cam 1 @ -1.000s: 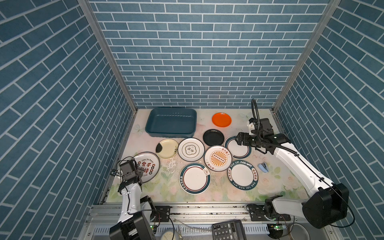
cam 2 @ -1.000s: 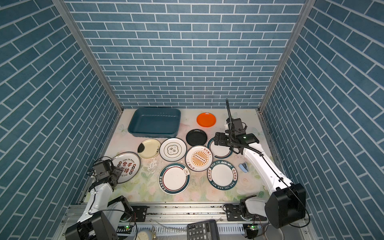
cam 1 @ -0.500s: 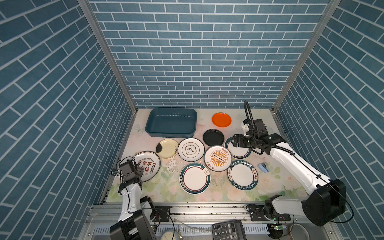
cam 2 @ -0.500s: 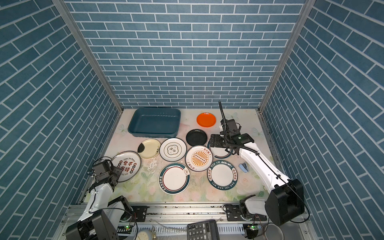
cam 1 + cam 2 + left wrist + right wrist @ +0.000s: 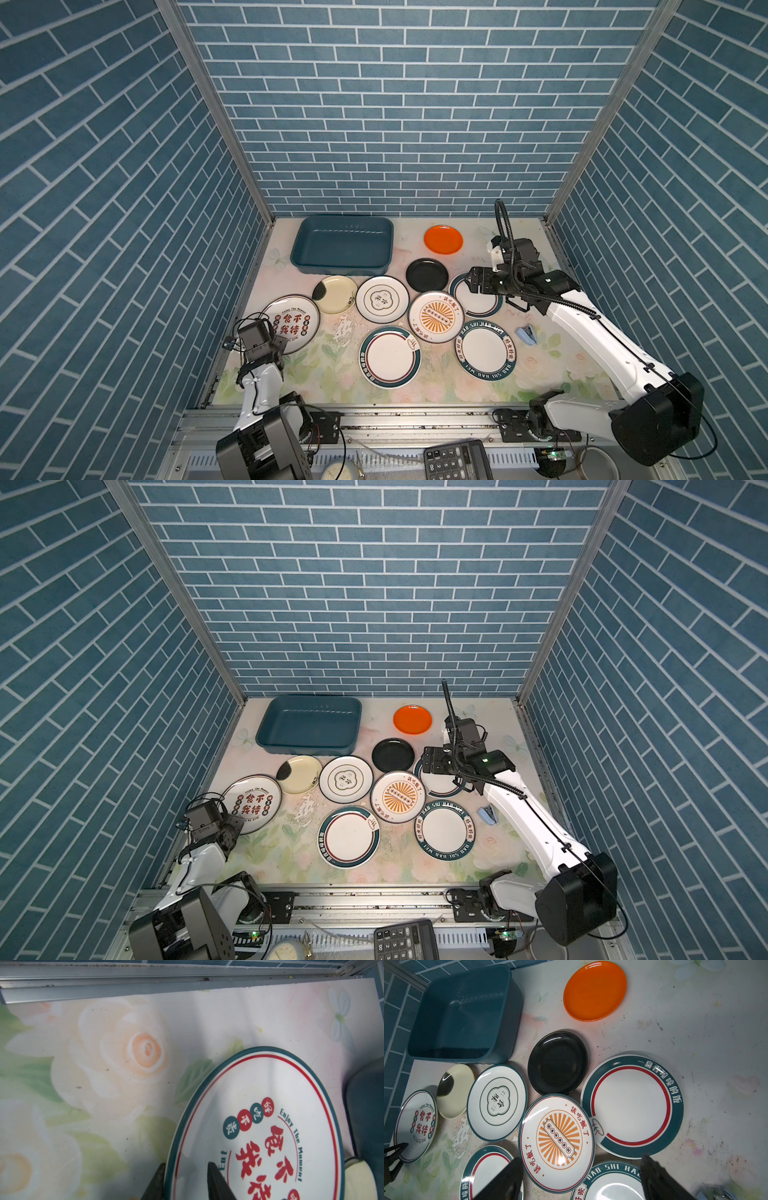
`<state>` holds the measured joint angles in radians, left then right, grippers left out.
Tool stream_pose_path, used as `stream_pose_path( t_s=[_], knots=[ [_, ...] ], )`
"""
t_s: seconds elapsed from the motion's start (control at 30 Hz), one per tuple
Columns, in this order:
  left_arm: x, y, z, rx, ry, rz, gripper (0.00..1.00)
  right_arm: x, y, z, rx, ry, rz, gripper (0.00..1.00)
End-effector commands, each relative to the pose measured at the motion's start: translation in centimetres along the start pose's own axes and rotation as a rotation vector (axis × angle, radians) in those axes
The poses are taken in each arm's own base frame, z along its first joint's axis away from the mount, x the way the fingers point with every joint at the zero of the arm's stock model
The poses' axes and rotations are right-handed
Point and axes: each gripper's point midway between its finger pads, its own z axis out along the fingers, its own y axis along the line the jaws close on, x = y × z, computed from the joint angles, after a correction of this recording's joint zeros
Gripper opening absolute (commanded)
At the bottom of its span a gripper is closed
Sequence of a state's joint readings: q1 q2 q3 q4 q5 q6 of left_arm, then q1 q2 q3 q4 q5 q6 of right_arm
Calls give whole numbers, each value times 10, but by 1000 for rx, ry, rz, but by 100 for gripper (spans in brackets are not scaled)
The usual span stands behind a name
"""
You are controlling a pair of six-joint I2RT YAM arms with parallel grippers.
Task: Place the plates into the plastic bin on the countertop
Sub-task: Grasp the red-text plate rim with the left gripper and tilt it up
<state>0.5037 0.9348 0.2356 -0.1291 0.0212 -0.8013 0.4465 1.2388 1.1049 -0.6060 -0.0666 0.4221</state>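
Here, the dark teal plastic bin [image 5: 332, 269] sits at the far left of the flowered countertop [image 5: 324, 374], its floor bare from wall to wall. All nine plates [image 5: 349, 836] lie outside it on the countertop. Just beside its near wall is the cream plate [image 5: 334, 294], dark on one side. To the right of that come a white plate with a clover-shaped emblem [image 5: 382, 299], the black plate [image 5: 427, 275] and, farther back and apart, the orange plate [image 5: 443, 240]. The sunburst plate [image 5: 435, 316] lies in the middle, its edge over the rim of a teal-banded plate [image 5: 631, 1105] with a red ring. Nearer the front are a second teal-and-red plate [image 5: 390, 356] and one lettered HAO SHI [image 5: 487, 352].

The left arm is folded low at the front left corner, with the left gripper [image 5: 187, 1178] at the near edge of the red-character plate [image 5: 270, 1126]. This plate is white with a teal rim and a thin red ring. One finger is outside the rim and the other over the plate's face, with a narrow gap between them; whether they pinch the rim cannot be told.

The right arm reaches from the front right toward the back, its wrist turned leftward. The right gripper [image 5: 473, 280] hangs over the teal-banded plate's edge, jaws wide apart and holding nothing
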Motion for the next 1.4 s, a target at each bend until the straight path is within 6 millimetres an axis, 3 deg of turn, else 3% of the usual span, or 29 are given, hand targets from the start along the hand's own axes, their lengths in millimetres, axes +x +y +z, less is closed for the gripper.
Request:
stream_pose_path(
  t_s=[0.0, 0.5, 0.6, 0.97, 1.37],
  knots=[
    [31, 25, 1, -75, 111, -6, 33, -2, 1, -3, 5, -13, 19, 88],
    [31, 30, -4, -81, 88, -21, 21, -1, 0, 7, 8, -4, -2, 88],
    [31, 31, -5, -81, 88, -15, 13, -1, -1, 7, 12, -7, -4, 88],
    [23, 27, -16, -75, 57, 3, 4, 0, 0, 12, 10, 4, -4, 88],
    [2, 4, -45, -7, 6, -15, 0, -1, 3, 11, -6, -4, -1, 88]
  ],
)
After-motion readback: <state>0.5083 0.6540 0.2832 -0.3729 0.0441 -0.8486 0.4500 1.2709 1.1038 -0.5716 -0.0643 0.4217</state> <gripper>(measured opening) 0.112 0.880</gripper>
